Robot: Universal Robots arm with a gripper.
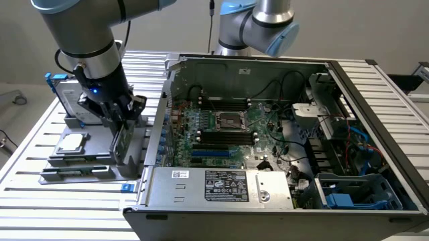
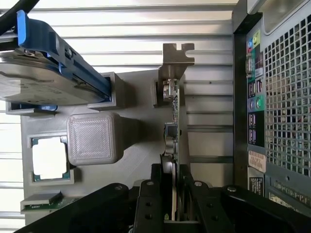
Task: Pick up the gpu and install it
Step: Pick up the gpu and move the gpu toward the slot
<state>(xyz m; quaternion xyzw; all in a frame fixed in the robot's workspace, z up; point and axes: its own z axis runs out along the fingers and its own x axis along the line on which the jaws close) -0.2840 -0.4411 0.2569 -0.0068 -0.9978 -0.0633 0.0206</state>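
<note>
One black hand [image 2: 176, 211] pinches the thin green gpu [image 2: 177, 114] by its edge

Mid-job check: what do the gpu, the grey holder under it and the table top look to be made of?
The gpu: green circuit board seen edge-on, likely fibreglass laminate, with a dull silver metal end bracket. The grey holder: matte plastic; fine layer lines suggest 3D printing. The table top: ribbed satin-silver slats, probably aluminium.

Robotics lab, computer-assembly bench.
Slatted aluminium table [image 1: 60, 206], robot arm [image 1: 87, 40], open computer case [image 1: 268, 223], grey parts fixture [image 1: 100, 150], plain pale wall [image 1: 348, 25].
</note>
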